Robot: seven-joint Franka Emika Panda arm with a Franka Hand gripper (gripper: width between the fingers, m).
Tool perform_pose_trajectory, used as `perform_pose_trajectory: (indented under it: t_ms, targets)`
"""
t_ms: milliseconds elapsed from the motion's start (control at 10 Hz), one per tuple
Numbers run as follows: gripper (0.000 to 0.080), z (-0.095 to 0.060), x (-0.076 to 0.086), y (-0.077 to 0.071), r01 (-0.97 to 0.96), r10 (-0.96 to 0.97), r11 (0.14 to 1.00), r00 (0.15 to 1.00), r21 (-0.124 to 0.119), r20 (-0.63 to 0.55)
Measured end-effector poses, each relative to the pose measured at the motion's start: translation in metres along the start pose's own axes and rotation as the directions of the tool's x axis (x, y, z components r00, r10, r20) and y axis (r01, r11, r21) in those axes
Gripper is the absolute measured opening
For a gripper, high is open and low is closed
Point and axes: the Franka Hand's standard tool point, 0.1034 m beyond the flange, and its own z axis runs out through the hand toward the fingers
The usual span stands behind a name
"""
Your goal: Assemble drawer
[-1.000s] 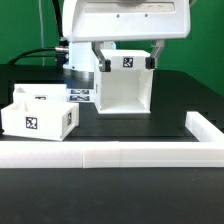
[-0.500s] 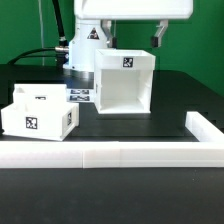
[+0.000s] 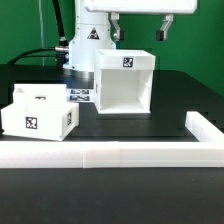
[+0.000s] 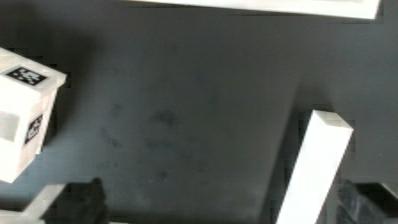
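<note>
The drawer's white open-fronted housing (image 3: 125, 82) stands upright on the black table in the middle of the exterior view, with a tag near its top. Two white open-topped trays (image 3: 40, 112) with tags sit close together at the exterior view's left. My gripper (image 3: 138, 28) hangs open and empty above the housing, clear of its top. In the wrist view the gripper (image 4: 222, 208) is spread wide. A narrow white rail lies just inside one fingertip (image 4: 381, 205). A tagged white tray (image 4: 22, 110) shows at the picture's edge.
A long low white rail (image 3: 110, 156) runs along the table's front and turns back at the exterior view's right (image 3: 206, 128). The marker board (image 3: 80, 96) lies flat behind the trays. The arm's base and cables stand behind the housing.
My gripper has risen from the level of the housing's top to well above it. The housing and the trays have not moved.
</note>
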Motion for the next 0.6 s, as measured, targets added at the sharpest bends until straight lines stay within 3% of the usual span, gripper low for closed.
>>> perform_pose_trajectory:
  t_ms: [100,400,600]
  targets:
    - [0.0649,0.0,-0.005,-0.001,-0.037,0.037,0.999,0.999,0.002,0.013]
    - [0.0649,-0.003,-0.045,-0.013,-0.112,0.11,0.993,0.991,0.025,0.082]
    - [0.0649,0.001,-0.065,-0.02,-0.099,0.096,0.995,0.99,0.019,0.107]
